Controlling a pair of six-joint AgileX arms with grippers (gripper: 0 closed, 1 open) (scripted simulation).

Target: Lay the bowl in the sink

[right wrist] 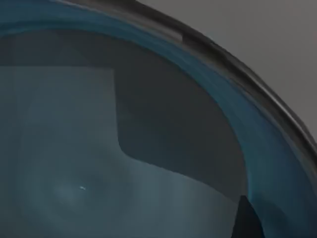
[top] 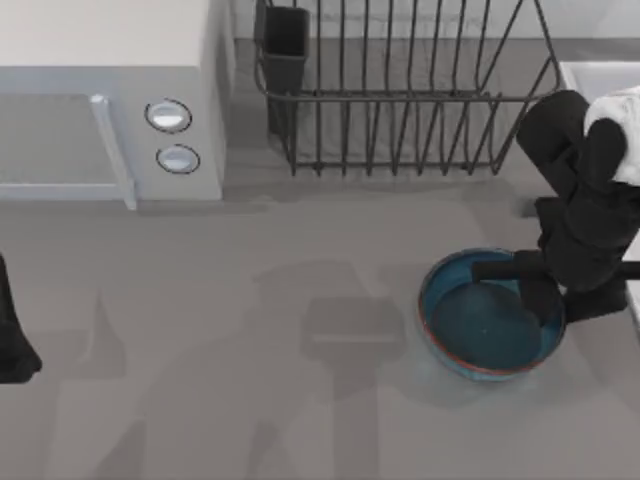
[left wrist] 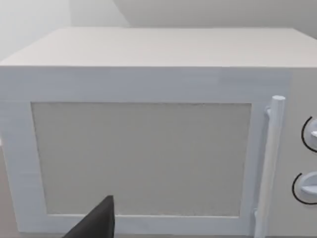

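While the right hand (top: 545,290) reaches down at the right side of the blue bowl (top: 480,325), over its rim, I cannot tell whether its fingers are apart or clamped on that rim. The bowl sits on the grey surface (top: 250,400) toward the right, in front of the dark wire dish rack (top: 400,90). The sink (top: 590,75) peeks in at the far right edge. The left hand (top: 15,340) is parked at the left edge, facing the white microwave (left wrist: 148,124).

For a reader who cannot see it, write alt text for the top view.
The right gripper reaches down over the right side of the blue bowl on the grey table. Behind stand a microwave and wire dish rack; the left arm waits at the left edge.
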